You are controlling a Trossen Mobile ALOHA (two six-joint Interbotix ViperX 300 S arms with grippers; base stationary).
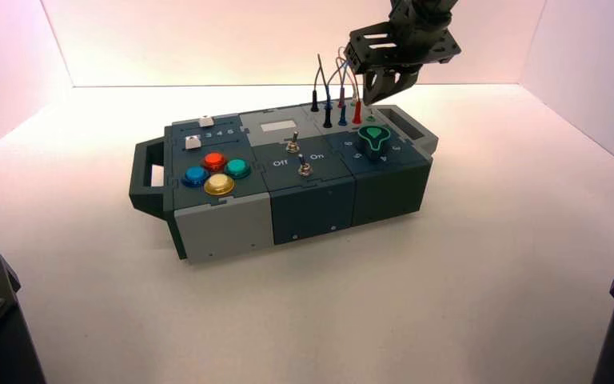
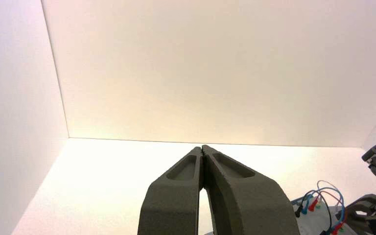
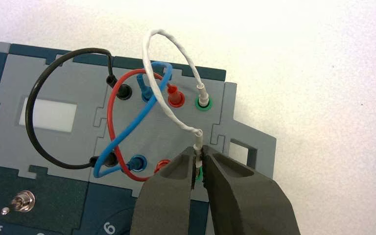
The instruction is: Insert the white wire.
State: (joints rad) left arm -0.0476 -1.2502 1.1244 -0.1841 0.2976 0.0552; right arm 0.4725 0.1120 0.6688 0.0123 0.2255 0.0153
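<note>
Right wrist view: right gripper over box's grey wire panel, fingers clamped on white wire's near plug, which sits between the fingertips, at a green socket just beyond. Wire loops away from fingers to its other plug, in far green socket. Left gripper idle, well apart from box, fingers together.

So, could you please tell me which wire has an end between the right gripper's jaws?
The white wire; the black, red and blue ones are outside them.
</note>
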